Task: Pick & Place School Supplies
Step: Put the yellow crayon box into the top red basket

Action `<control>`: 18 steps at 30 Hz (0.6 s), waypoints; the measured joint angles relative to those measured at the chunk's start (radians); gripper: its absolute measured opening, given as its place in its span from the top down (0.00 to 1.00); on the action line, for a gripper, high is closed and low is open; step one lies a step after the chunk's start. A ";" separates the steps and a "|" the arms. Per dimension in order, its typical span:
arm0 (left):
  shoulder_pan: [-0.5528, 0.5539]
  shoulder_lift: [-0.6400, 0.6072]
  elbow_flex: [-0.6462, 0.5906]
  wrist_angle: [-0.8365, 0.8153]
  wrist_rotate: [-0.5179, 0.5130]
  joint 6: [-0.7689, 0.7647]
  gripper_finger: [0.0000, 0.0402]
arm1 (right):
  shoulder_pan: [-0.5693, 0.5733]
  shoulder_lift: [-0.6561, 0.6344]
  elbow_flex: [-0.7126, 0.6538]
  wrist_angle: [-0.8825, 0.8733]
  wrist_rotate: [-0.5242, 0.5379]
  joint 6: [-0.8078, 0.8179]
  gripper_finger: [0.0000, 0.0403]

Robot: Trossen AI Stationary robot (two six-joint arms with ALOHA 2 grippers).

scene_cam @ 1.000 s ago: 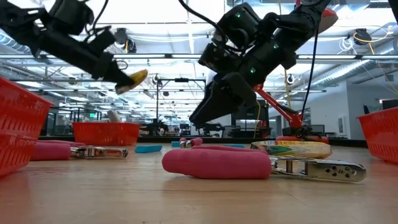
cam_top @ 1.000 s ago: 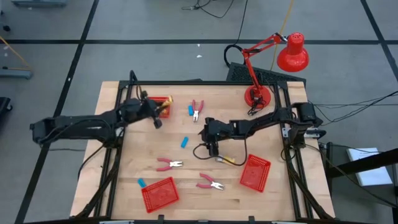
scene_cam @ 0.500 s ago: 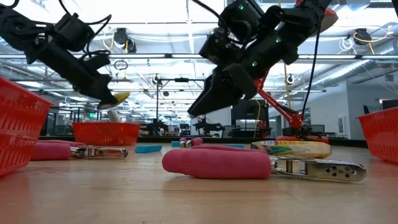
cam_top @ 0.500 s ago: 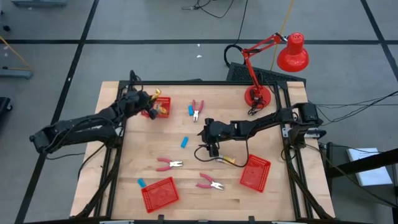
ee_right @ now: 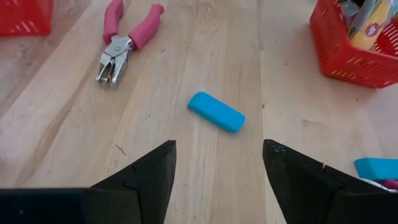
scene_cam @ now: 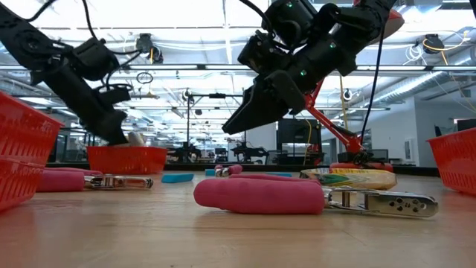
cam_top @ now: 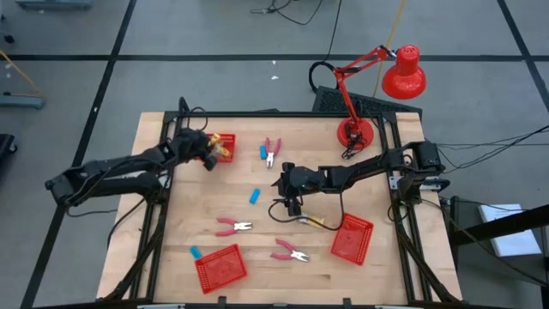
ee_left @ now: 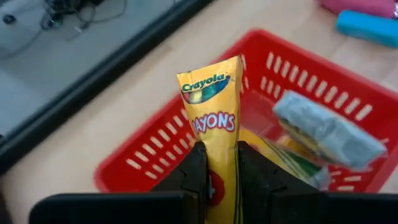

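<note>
Red mesh basket (ee_left: pixel 348 118), far-left table corner: a clear-wrapped packet (ee_left: pixel 326 134) is held inside, contents possibly crayons. A yellow Crayola crayon box (ee_left: pixel 214 124) is clamped over it by the left gripper (ee_left: pixel 216 165). Right gripper (ee_right: pixel 217 165): fingers spread, empty, above a rounded light-blue eraser (ee_right: pixel 216 112) mid-table; pink-handled hole punch (ee_right: pixel 124 40) nearby.

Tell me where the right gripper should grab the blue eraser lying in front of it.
Grip the blue eraser across its short width, at mid-length, coming straight down from above. It lies flat on the table, long and narrow with rounded ends and nothing touching it, so its long sides are likely the easiest faces to pinch. The right gripper is open; turning the wrist to square the fingers to those sides should help.
</note>
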 joint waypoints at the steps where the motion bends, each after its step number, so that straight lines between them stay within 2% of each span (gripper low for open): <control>1: 0.009 0.018 0.000 0.009 0.016 0.000 0.86 | 0.000 0.000 0.000 0.000 0.000 0.000 0.42; 6: 0.039 0.108 0.002 0.040 0.077 -0.001 0.86 | 0.000 0.000 0.000 0.002 0.000 0.000 0.42; 10: 0.042 0.129 0.001 0.091 0.113 0.006 0.86 | 0.000 0.000 0.000 0.010 0.000 0.001 0.42; 12: 0.040 0.130 0.000 0.119 0.149 0.018 0.79 | 0.000 0.000 0.000 0.012 0.000 0.007 0.42; 14: 0.040 0.121 0.000 0.147 0.176 0.022 0.69 | 0.000 0.000 0.000 0.012 0.000 0.008 0.42; 18: 0.040 0.111 0.000 0.187 0.177 0.030 0.49 | 0.000 0.000 0.000 0.012 0.000 0.008 0.42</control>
